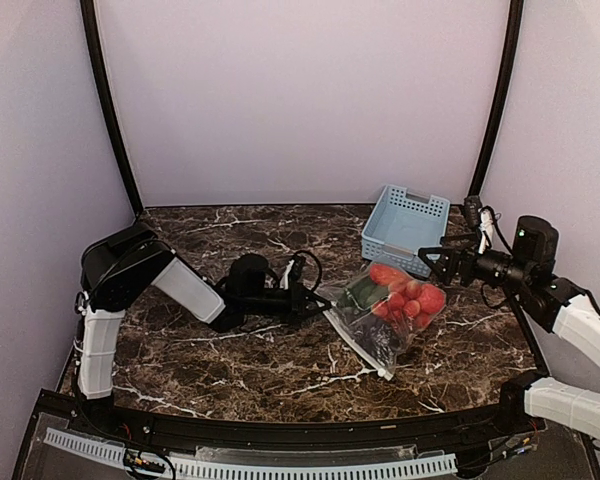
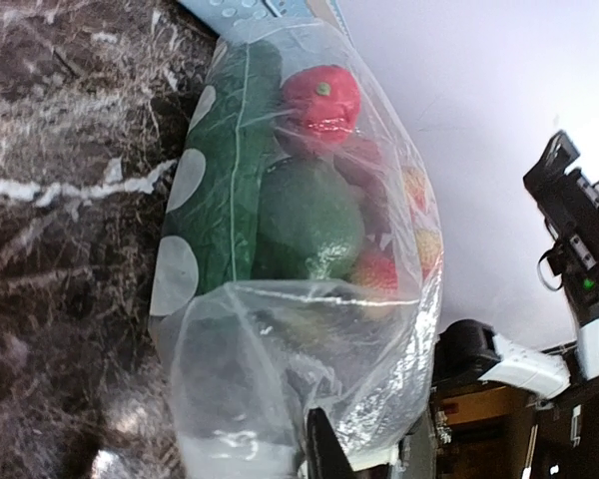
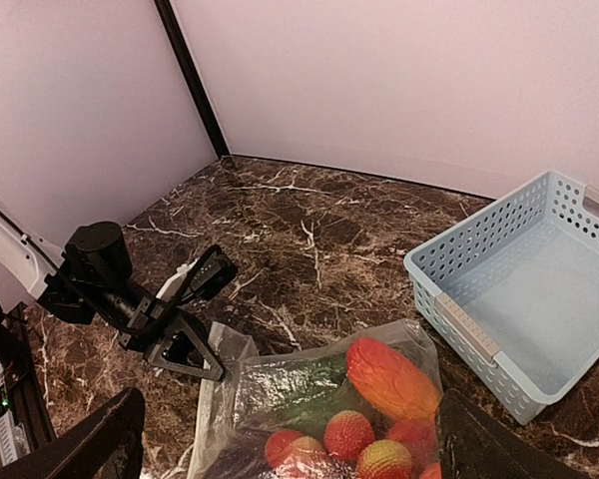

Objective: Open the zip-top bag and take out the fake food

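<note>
Zip-top bag (image 1: 380,340) lying one-to-seven o'clock, fake food (image 1: 405,295) at one, my left jaws pinching its edge, right jaws spread

Behind the bag (image 1: 380,335), the basket (image 1: 405,228) blocks passage.

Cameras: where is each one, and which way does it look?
Top external: above, behind the arms, looking down at the table; both arms show.
Left wrist: on the left arm, facing the zip-top bag; one finger shows.
Right wrist: on the right arm, facing bag and basket; both fingers show.
Shared: all see the fake food.
</note>
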Tool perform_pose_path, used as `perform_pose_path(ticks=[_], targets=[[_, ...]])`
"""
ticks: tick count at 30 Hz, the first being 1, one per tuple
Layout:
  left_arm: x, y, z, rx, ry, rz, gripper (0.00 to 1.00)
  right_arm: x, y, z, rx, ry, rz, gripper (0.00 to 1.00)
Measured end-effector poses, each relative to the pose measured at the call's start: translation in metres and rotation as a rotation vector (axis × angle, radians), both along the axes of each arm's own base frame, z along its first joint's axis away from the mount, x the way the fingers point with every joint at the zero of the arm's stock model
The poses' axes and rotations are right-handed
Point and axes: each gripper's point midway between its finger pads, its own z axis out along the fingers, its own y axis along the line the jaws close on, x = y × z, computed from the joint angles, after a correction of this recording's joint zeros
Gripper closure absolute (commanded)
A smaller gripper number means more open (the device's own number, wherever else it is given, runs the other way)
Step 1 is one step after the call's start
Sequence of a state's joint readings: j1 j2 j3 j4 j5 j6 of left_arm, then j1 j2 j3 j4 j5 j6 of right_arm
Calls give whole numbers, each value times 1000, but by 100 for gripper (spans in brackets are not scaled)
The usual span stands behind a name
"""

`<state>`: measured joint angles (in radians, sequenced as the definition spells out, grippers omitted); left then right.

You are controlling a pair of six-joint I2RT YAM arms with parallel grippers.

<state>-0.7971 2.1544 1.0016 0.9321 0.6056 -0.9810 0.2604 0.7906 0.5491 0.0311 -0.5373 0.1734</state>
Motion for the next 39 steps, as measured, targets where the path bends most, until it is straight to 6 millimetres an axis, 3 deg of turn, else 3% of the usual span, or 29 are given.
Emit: perform_pose_path(ticks=[6, 11, 14, 18, 22, 28, 39], targets=[[-5, -1, 18, -96, 30, 5, 99, 1, -1, 0, -2, 0, -7, 1], [-17, 19, 25, -98, 75, 48, 99, 0, 1, 0, -5, -5, -4, 1], [-20, 33, 47, -91, 56, 96, 99, -2, 5, -2, -12, -2, 9, 3], [-17, 50, 95, -97, 1, 179, 99, -5, 16, -8, -31, 3, 39, 6], [-11, 66, 125, -67, -7, 274, 99, -12, 31, -12, -73, -19, 77, 8], [-4, 100, 141, 1, 72, 456, 99, -30, 62, -15, -147, -93, 146, 14], [2, 137, 183, -28, 186, 674, 99, -88, 138, -38, -335, -292, 373, 25]])
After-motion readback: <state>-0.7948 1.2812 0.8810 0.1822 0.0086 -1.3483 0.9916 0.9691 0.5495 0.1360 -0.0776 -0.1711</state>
